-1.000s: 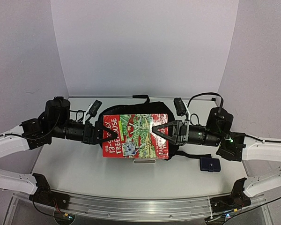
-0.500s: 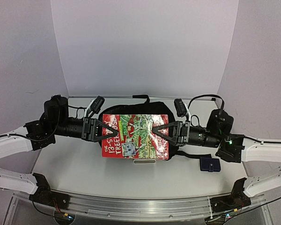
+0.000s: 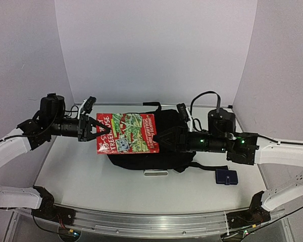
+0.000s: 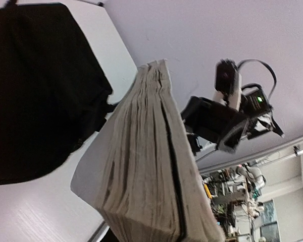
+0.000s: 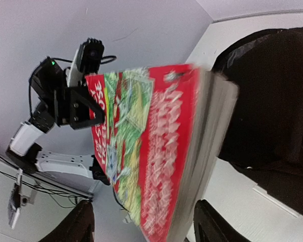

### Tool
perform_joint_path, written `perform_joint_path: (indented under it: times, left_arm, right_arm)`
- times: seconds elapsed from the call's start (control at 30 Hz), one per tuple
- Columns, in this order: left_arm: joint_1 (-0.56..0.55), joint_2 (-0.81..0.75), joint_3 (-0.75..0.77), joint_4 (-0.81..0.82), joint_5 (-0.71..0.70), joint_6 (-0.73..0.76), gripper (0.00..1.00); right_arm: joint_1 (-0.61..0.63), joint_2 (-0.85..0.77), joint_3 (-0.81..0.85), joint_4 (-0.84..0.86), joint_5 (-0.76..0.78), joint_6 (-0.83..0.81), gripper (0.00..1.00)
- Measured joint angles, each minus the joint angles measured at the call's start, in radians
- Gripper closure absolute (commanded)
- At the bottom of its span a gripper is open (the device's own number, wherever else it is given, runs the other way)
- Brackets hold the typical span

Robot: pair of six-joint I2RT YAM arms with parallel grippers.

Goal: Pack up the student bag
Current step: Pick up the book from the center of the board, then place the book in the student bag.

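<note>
The student bag [image 3: 136,161] lies flat in the middle of the table, black and soft; it also shows in the left wrist view [image 4: 35,91] and the right wrist view [image 5: 272,101]. A thick book with a red and green cover [image 3: 126,132] hangs tilted above the bag's left half. My left gripper [image 3: 94,132] is shut on the book's left edge. The book's page edges [image 4: 146,166] fill the left wrist view and hide the fingers there. My right gripper [image 3: 159,141] is open at the book's right edge. Its fingers [image 5: 212,224] stand on either side of the book [image 5: 156,151].
A small dark-blue pouch [image 3: 226,176] lies on the table right of the bag, under the right arm. A small pale flat object [image 3: 155,174] lies just in front of the bag. Grey walls close in the back and both sides.
The left gripper shut on the book's left edge and carried it up and to the left. The right gripper opened and let the book go.
</note>
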Motion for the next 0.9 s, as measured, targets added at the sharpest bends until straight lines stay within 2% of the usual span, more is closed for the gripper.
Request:
perform_joint_path:
  times: [0.23,0.47,0.7,0.9]
  left_arm:
    - [0.297,0.037,0.141,-0.214,-0.063,0.163,1.00]
    - [0.552,0.069,0.145,-0.276,-0.166,0.198,1.00]
    - [0.589,0.010,0.088,-0.247,-0.235,0.238,1.00]
    - [0.589,-0.049,0.087,-0.246,-0.270,0.275,1.00]
  right_arm:
    - [0.068,0.172,0.242,-0.203,0.137,-0.197,0.23]
    - [0.097,0.429,0.492,-0.361,0.273,-0.364,0.16]
    - [0.117,0.720,0.772,-0.465,0.349,-0.492,0.22]
    - [0.120,0.905,0.968,-0.521,0.351,-0.578,0.36]
